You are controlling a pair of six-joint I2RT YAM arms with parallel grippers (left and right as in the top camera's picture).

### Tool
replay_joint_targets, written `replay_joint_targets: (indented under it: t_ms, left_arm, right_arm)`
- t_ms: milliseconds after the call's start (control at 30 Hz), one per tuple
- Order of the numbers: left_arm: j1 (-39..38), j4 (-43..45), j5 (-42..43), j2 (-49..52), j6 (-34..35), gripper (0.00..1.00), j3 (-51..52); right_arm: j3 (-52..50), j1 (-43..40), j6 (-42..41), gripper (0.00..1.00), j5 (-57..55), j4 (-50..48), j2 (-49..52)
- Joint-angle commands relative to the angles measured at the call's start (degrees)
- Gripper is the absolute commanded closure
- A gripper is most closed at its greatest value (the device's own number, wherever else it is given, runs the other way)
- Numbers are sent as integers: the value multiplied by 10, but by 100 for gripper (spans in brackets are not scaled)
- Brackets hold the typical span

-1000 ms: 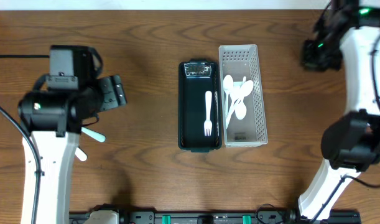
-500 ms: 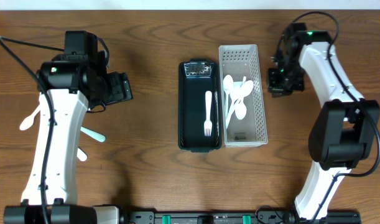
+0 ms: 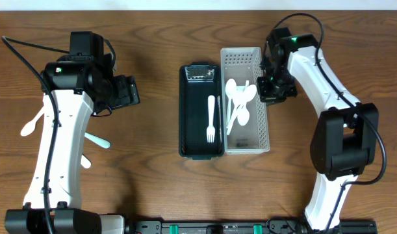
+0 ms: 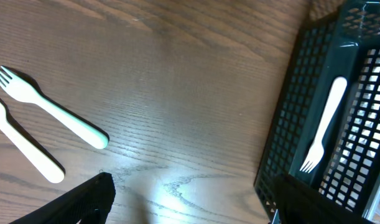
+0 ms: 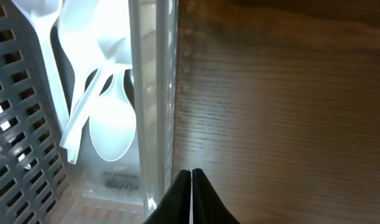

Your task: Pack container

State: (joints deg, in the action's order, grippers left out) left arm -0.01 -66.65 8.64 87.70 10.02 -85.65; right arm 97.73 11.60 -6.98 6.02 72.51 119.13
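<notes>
Right gripper (image 3: 273, 92), pinched shut, leans on the clear plastic basket (image 3: 241, 61) of white plastic spoons (image 3: 240, 107), maybe to push it sideways

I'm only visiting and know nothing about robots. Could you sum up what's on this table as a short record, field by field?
dark basket: holds one white fork
clear basket: holds several white spoons; sits right beside the dark basket
loose items: mint fork and white utensil, lying left of the baskets
left hand: open, empty
right hand: shut, holding nothing, beside the clear basket's right wall
</notes>
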Motion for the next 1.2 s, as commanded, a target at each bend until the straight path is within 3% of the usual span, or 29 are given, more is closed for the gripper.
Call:
replay_joint_targets:
  t_ms: [0, 533, 600, 767, 967, 1167]
  left_arm:
    - [3, -2, -1, 0, -14, 16, -2]
    - [3, -2, -1, 0, -14, 16, -2]
    - [3, -1, -1, 0, -14, 16, -2]
    - [3, -2, -2, 0, -14, 16, -2]
    - [3, 1, -40, -4, -14, 16, -2]
    - [7, 3, -68, -19, 6, 16, -2]
  right_arm:
    - [-5, 8, 2, 94, 7, -2, -3]
    - [-5, 9, 13, 91, 84, -29, -3]
    - [-5, 9, 13, 83, 83, -30, -3]
    - [-5, 7, -6, 48, 30, -27, -3]
    - [-5, -14, -52, 32, -59, -27, -3]
    - [-5, -59, -52, 29, -59, -27, -3]
